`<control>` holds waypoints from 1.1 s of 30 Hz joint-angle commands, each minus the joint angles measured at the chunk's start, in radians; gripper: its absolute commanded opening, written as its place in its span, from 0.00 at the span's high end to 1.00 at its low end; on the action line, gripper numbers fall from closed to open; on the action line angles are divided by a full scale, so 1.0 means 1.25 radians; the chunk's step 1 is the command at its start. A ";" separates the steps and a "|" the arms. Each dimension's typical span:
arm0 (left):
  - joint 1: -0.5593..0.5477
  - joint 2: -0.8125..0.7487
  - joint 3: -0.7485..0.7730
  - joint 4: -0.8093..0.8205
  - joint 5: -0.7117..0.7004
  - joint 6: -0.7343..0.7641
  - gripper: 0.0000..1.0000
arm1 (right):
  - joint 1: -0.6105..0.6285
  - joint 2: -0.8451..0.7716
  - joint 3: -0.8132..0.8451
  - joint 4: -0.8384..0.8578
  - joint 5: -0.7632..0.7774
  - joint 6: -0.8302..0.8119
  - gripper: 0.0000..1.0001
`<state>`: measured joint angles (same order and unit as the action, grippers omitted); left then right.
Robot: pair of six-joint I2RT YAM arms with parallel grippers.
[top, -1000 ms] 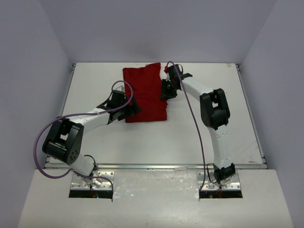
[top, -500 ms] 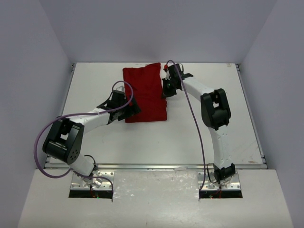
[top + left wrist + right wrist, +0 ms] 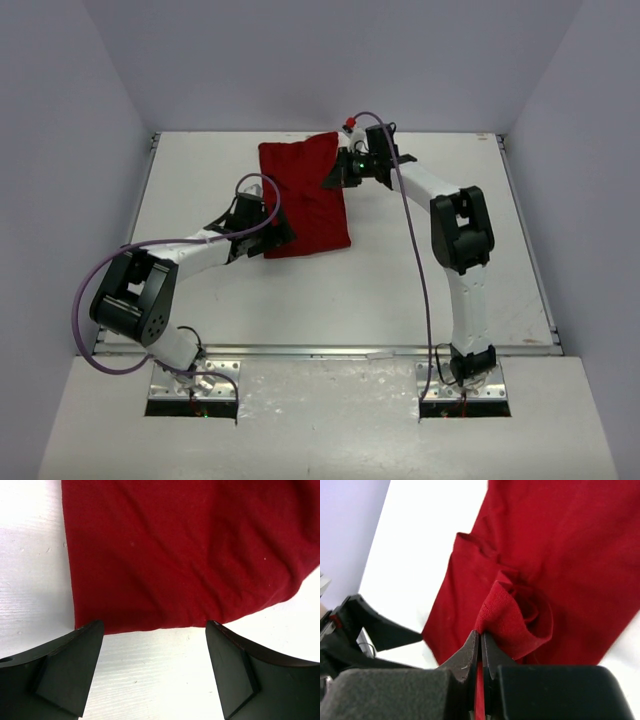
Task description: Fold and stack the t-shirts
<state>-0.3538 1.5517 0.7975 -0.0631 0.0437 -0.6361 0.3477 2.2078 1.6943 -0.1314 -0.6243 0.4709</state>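
The deep-red t-shirt (image 3: pixel 303 195) lies folded into a tall strip at the back middle of the table. My right gripper (image 3: pixel 333 180) is at its right edge, shut on a pinch of cloth. In the right wrist view the gripper (image 3: pixel 481 639) holds a raised fold of the shirt (image 3: pixel 560 555), lifted off the layer below. My left gripper (image 3: pixel 281 228) is at the shirt's near left corner. In the left wrist view it (image 3: pixel 155 672) is open and empty on the bare table, with the shirt's hem (image 3: pixel 190 555) just ahead of the fingertips.
The white table (image 3: pixel 450 270) is walled in by pale walls at the back and both sides. My left gripper's dark fingers (image 3: pixel 367 625) show at the left of the right wrist view. A purple cable (image 3: pixel 100 290) loops off the left arm.
My right gripper has moved back and to the left over the shirt, pulling the right edge up and inward. The left gripper has stayed put.
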 commanded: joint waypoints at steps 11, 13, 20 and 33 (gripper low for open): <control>0.013 -0.037 -0.004 0.030 -0.003 0.016 0.19 | -0.111 0.210 0.064 0.010 -0.086 0.084 0.99; 0.013 -0.037 -0.005 0.031 -0.005 0.016 0.19 | -0.111 0.207 0.061 0.005 -0.082 0.070 0.94; 0.013 -0.045 -0.012 0.065 0.003 0.009 0.19 | -0.110 0.195 0.078 0.003 -0.140 0.081 0.95; 0.013 -0.031 -0.013 0.098 0.010 0.008 0.19 | -0.098 0.146 0.014 0.279 -0.423 0.286 0.99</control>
<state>-0.3454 1.5238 0.7834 0.0010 0.0483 -0.6327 0.2188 2.4374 1.6897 0.0586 -1.0134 0.7246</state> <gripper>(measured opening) 0.815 0.014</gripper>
